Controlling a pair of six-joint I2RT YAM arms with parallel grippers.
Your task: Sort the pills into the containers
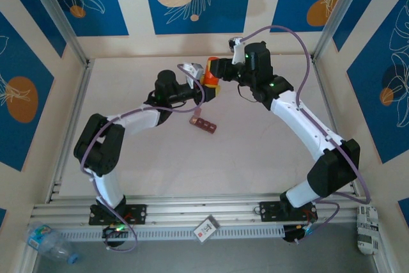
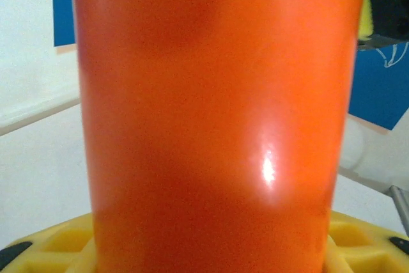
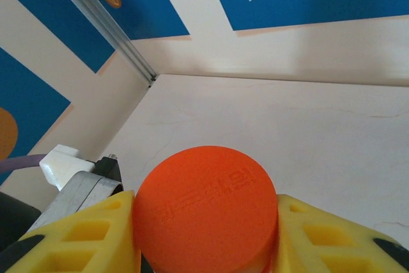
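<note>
An orange bottle (image 1: 211,81) is held above the table near the back, between both arms. My left gripper (image 1: 206,89) is shut on its body (image 2: 217,119), with yellow fingertips (image 2: 51,247) showing at either side below it. Around the bottle's orange cap (image 3: 204,209) sits my right gripper (image 3: 206,238), its yellow fingers (image 3: 77,241) pressed against both sides. The containers (image 1: 203,124), a dark reddish-brown strip of compartments, lie on the table in front of the bottle. The pills are out of view.
Aluminium frame rails (image 1: 70,36) and blue-patterned walls enclose the white table (image 1: 255,151). Off the table's near edge lie a clear plastic bottle (image 1: 48,241), a small card (image 1: 206,228) and a white item (image 1: 367,225).
</note>
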